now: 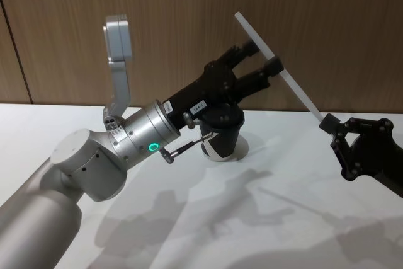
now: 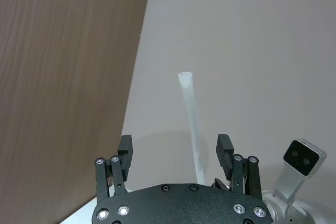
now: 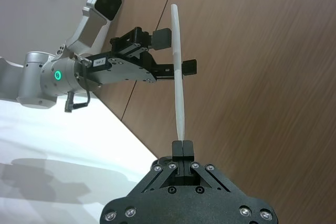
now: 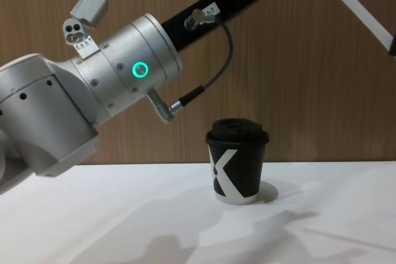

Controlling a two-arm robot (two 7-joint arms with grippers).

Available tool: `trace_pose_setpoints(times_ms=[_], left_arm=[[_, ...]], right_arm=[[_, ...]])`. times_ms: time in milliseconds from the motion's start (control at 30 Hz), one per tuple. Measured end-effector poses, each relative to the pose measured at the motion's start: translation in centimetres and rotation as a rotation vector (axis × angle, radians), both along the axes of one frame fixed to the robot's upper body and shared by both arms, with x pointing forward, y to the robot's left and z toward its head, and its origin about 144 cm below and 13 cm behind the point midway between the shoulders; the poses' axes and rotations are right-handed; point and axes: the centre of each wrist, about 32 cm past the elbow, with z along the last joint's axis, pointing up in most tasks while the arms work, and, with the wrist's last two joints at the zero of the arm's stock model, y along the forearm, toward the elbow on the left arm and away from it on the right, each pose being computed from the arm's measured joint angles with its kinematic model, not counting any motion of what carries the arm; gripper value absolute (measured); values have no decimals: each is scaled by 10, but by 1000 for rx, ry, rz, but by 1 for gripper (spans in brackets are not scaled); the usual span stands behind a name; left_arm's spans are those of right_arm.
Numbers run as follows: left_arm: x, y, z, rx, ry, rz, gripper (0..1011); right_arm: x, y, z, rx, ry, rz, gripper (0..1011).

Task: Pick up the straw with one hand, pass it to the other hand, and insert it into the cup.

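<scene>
A: Where is the long, thin, straight white straw (image 1: 299,91)?

B: In the air over the right half of the matte white surface (image 1: 189,231). It is a smooth tube with an open round end, and it slants. The low end points toward the surface's right edge. The high end tilts leftward and shows against the brown wood-grain wall panel (image 1: 189,4).

A: What holds it?

B: The right tool (image 1: 329,124), a plain black boxy one with short fingers and round screw heads on its flat face. Its fingers are pinched together on the straw's low end, and the tube rises from between them.

A: And the other arm?

B: The left tool (image 1: 263,55) is long and black, with two fingers, a small white label, a brushed silver cylindrical wrist and a glowing green ring light (image 1: 153,147). It reaches up from the left with its fingers spread wide, and the straw's upper part passes between them. In its own wrist view the tube lies nearer one finger than the other. I cannot tell whether it touches.

A: What stands on the surface?

B: A small black paper cup (image 1: 221,137), tapered, with a black domed lid (image 4: 238,129), a large white X-like mark and a white base band. It stands upright near the surface's far edge, about midway along it, below the left tool and well apart from the straw.
</scene>
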Motion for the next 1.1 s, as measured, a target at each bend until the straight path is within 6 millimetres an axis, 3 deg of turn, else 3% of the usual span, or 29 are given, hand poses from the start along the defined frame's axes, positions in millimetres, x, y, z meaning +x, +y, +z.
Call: trace_pose_setpoints(times_ms=[267, 467, 733, 833, 1100], left_arm=[[4, -4, 0, -4, -3, -8, 994], [6, -6, 0, -6, -5, -11, 897], [8, -8, 0, -7, -6, -14, 657], [8, -8, 0, -7, -6, -15, 519], [9, -9, 0, -8, -6, -16, 297]], right_arm=[[0, 0, 0, 0, 0, 0, 1], [0, 0, 0, 0, 0, 0, 1], [0, 0, 0, 0, 0, 0, 1], [0, 0, 0, 0, 0, 0, 1], [0, 0, 0, 0, 0, 0, 1]])
